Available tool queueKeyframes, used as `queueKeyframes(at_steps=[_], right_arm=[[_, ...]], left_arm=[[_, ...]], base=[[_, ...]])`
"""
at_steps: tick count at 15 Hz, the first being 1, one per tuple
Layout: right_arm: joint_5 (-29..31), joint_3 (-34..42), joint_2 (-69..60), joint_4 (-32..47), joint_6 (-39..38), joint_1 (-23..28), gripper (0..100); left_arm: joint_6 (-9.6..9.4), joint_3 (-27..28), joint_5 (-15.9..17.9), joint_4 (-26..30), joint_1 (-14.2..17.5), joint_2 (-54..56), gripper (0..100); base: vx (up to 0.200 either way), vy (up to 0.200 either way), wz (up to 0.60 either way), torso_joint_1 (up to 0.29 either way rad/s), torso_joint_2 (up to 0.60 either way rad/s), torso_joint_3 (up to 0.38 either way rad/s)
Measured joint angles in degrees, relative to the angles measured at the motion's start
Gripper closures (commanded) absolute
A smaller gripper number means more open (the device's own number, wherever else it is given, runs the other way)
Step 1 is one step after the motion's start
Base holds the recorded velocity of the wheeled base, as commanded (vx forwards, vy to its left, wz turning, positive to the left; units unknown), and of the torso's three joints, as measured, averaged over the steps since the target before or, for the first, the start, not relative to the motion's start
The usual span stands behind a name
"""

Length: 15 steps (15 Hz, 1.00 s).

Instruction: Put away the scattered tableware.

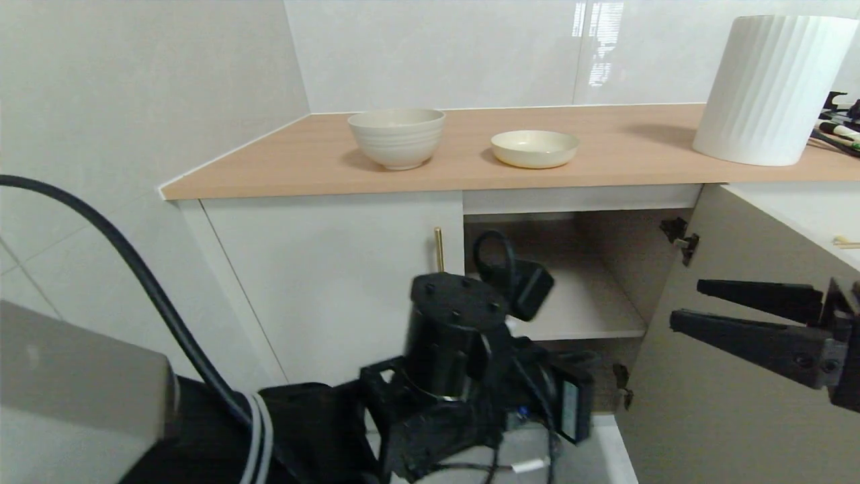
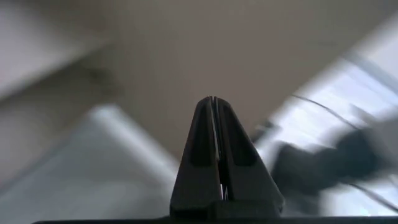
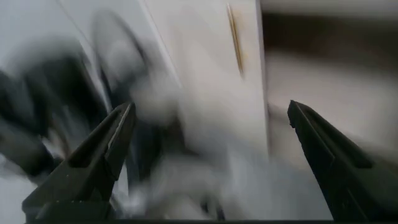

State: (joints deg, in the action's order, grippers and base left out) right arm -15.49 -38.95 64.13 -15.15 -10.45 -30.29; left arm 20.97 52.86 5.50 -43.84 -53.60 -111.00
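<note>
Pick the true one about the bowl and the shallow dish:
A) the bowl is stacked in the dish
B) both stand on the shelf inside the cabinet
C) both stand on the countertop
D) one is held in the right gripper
C: the bowl and the shallow dish sit apart, side by side, on the wooden countertop, above the open cabinet.

Light wood surface runs into a corner: glossy pale tiled back wall behind it carrying a window reflection, matte pale side wall at its left end. Below the surface, white cabinet: left door closed, brass handle. Right door swung open on dark hinges, one pale shelf inside.
</note>
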Motion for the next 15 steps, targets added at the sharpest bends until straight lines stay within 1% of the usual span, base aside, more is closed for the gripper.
queueKeyframes(at_steps=[2,3,4,5,6,7,8,10,14,15], right_arm=[[0.0,-2.19,4.79,0.44,2.62,0.15,0],[0.0,-3.17,7.64,-0.8,3.61,0.41,0],[0.0,-4.1,10.23,-3.01,4.05,0.52,0],[0.06,-5.01,12.74,-5.45,4.24,0.67,0],[0.44,-6.08,15.38,-7.69,4.32,0.85,0],[1.11,-7.63,17.62,-8.77,4.35,1.13,0],[2.26,-9.45,19.6,-9.31,4.33,1.33,0],[3.45,-10.45,21.81,-9.18,4.07,1.52,0],[6.02,-8.95,22.05,-9.07,3.5,1.57,0],[6.36,-8.79,21.77,-9.14,3.23,1.46,0]], left_arm=[[-3.1,-4.22,-0.09,-0.12,10.19,2.43,100],[-4.41,-6.63,-0.06,-0.15,15.21,3.86,100],[-5.38,-8.48,-0.02,-0.15,18.96,5.21,100],[-6.22,-9.84,0.0,-0.04,21.91,6.34,100],[-7.25,-10.78,-0.02,0.1,24.53,7.24,100],[-7.75,-11.33,-0.09,0.16,26.26,7.8,100],[-7.89,-11.72,-0.11,0.18,27.39,8.27,0],[-7.91,-11.93,-0.13,0.11,28.44,9.09,0],[-8.02,-12.02,-0.15,0.45,29.22,12.59,0],[-8.9,-12.02,-0.15,1.11,29.29,13.79,0]], base=[[0.0,0.0,0.0,0.0,0.0,0.0],[0.0,0.0,0.0,0.0,0.0,0.0],[0.0,0.0,0.0,0.0,0.0,0.0],[0.0,0.0,0.0,0.0,0.0,0.0],[0.0,0.0,0.0,0.0,0.0,0.0],[0.0,0.0,0.0,0.0,0.0,0.0],[0.0,0.0,0.0,0.0,0.0,0.0],[0.0,0.0,0.0,0.0,0.0,0.0],[0.0,0.0,0.0,0.0,0.0,0.0],[0.0,0.0,0.0,0.0,0.0,0.0]])
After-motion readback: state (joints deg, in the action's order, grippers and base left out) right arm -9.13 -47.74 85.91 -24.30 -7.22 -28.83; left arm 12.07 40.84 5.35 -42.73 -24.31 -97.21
